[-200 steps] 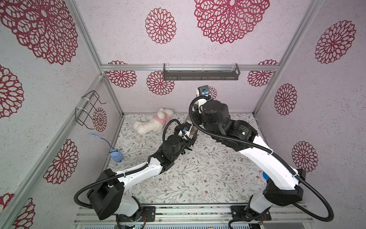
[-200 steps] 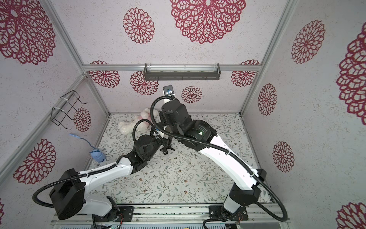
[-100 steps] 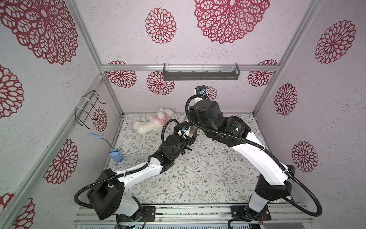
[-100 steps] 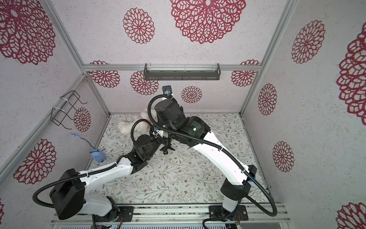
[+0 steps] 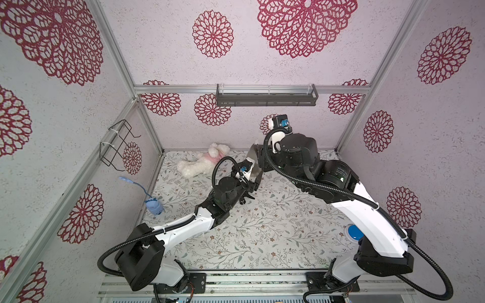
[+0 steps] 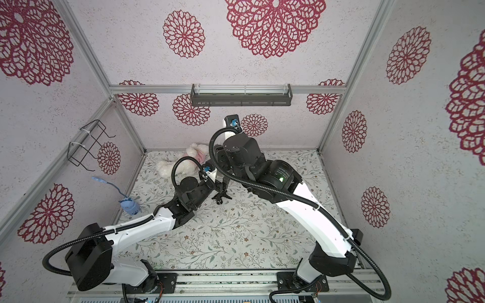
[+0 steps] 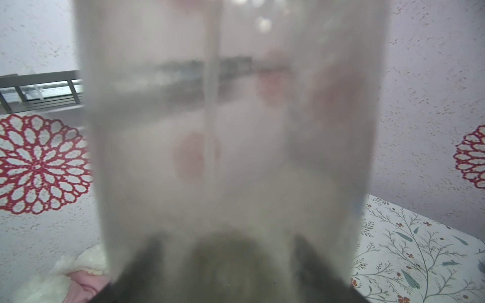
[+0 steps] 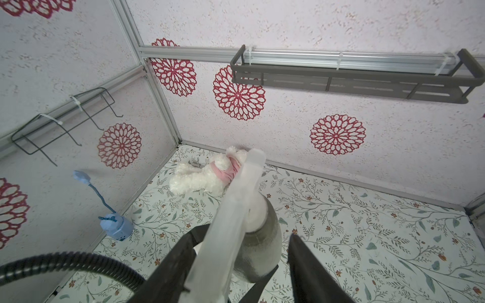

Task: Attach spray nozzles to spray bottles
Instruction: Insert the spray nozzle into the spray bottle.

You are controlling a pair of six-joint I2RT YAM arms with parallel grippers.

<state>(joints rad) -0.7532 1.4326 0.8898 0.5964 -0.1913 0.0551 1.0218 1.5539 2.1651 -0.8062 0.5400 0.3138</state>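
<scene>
Pale floral-print covering lines the tabletop [image 5: 262,236] of a booth whose grey-white walls carry dark red rosette decals, framed in aluminium bars. Two white-and-black arms rise from a rail along the near edge. One blue disc [image 5: 353,232] lies by the near right corner, partly behind the right arm. Near the middle of the tabletop lies one black spray nozzle [image 6: 221,195], just beside the left gripper [image 5: 252,183]. That gripper is clamped on the one bottle in sight, a smoky grey translucent bottle [image 8: 262,244], which fills the left wrist view; its dark fingers [image 7: 147,262] show blurred through the plastic. A clear whitish spray nozzle [image 8: 236,210] sits on the bottle's neck, though whether it is screwed tight cannot be told. The right gripper [image 8: 241,241] straddles that nozzle with its jaws apart, one finger close against the nozzle, the other standing clear of the bottle. At the left edge stands one small blue toy [image 5: 154,207] with a curved stem. One white plush animal [image 5: 202,164] in pink lies along the far edge. One black wire rack [image 5: 118,147] hangs on the left wall and one long grey shelf [image 5: 266,98] on the rear wall.
</scene>
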